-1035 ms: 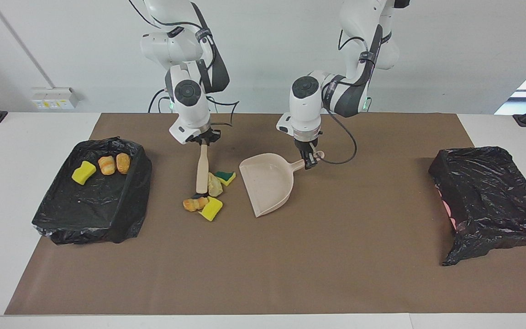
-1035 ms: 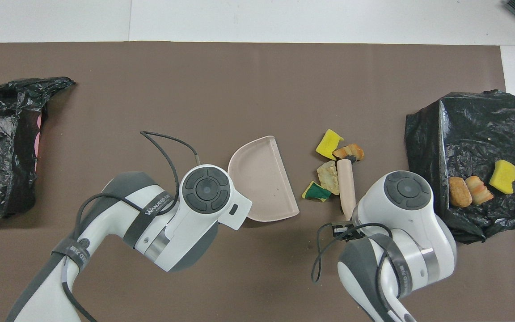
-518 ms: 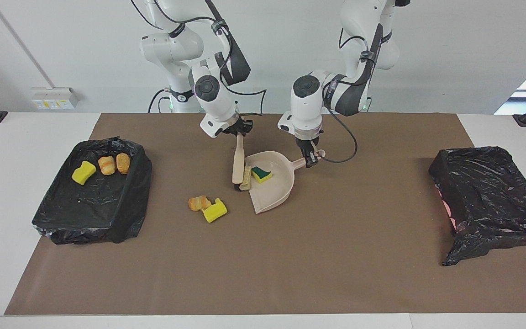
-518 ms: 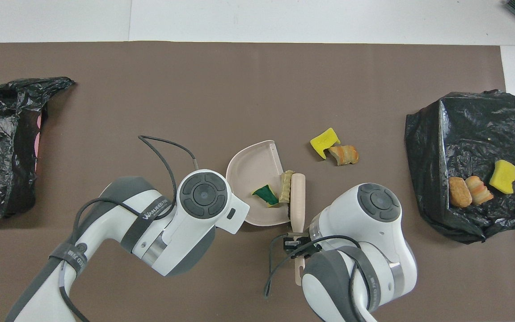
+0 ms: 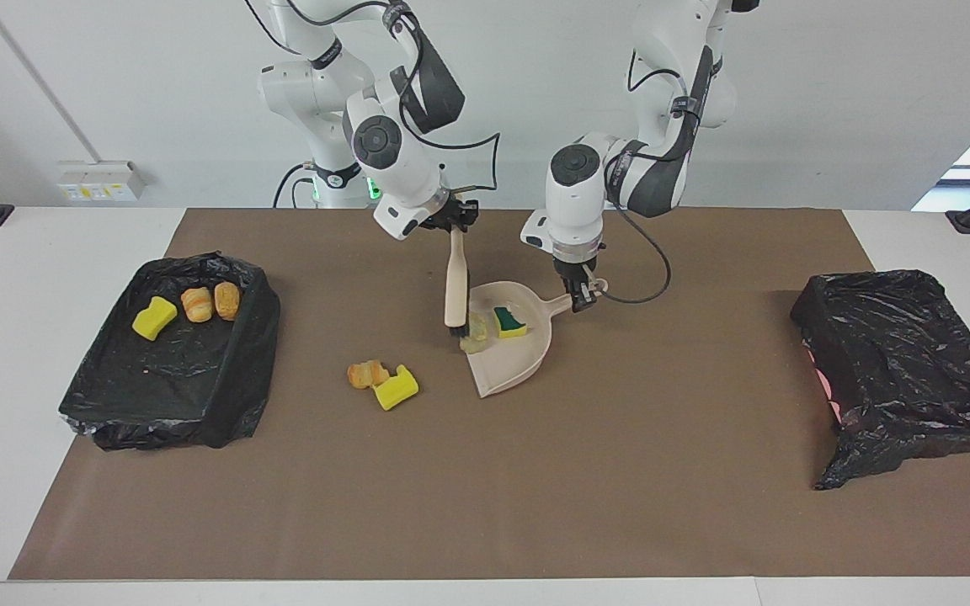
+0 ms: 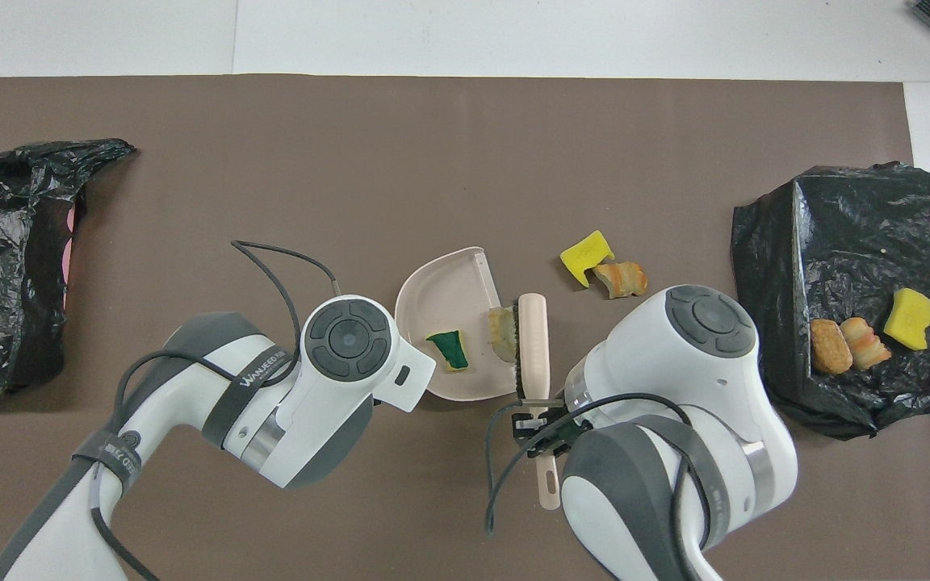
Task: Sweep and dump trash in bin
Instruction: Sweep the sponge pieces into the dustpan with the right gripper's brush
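The right gripper [image 5: 452, 225] is clamped on the handle of the brush [image 5: 455, 286], whose long axis slants, nearer level than upright, with the bristles at the dustpan's open lip; the left gripper [image 5: 583, 295] is closed on the handle of the dustpan [image 5: 512, 362], which rests on the table. A green-and-yellow sponge [image 5: 509, 321] already lies in the pan and a pale lump [image 5: 475, 333] sits at its lip against the bristles; the yellow sponge [image 5: 396, 387] touching the orange bread lump [image 5: 365, 374] lies on the mat at about eight o'clock from the brush head in the facing view, toward the right arm's end, so I judge the right arm is the nearer one and must swing out past that pair to drive it toward the pan. Three more scraps [image 5: 194, 306] already sit in the black-lined bin [image 5: 228, 404] at that end.
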Motion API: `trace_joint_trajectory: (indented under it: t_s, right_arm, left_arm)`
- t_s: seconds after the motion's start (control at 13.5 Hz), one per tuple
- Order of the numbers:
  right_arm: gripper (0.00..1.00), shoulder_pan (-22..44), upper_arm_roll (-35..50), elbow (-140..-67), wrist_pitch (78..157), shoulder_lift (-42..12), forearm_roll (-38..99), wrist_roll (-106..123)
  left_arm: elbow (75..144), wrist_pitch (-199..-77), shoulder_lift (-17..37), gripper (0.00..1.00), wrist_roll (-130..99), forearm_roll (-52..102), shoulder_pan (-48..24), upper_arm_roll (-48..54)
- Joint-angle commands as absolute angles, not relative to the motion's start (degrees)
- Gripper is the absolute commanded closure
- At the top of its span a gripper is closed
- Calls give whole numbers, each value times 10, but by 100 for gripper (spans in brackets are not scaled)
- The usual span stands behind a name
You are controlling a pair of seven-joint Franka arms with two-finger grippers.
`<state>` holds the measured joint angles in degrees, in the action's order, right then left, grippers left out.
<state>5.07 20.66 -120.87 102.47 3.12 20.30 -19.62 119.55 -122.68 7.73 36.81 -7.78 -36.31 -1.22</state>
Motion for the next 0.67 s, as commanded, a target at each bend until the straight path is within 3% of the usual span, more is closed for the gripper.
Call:
trace_joint_trajectory:
  t_s: [0.0,0.3,0.59]
  right_arm:
    - [100,27,211,-1172,1006,15,93,-181]
    - [100,-40,212,-1148,1048,-37,-64,-96]
    - [100,-67,211,-1144,1099,-90,-162,-90]
  left_arm:
    - [1217,-1238,62,100,350,-71,-349,-11]
    - [1217,-1235,63,100,338,-69,-349,-11]
    - [1217,-1225,60,100,338,-69,-357,-11]
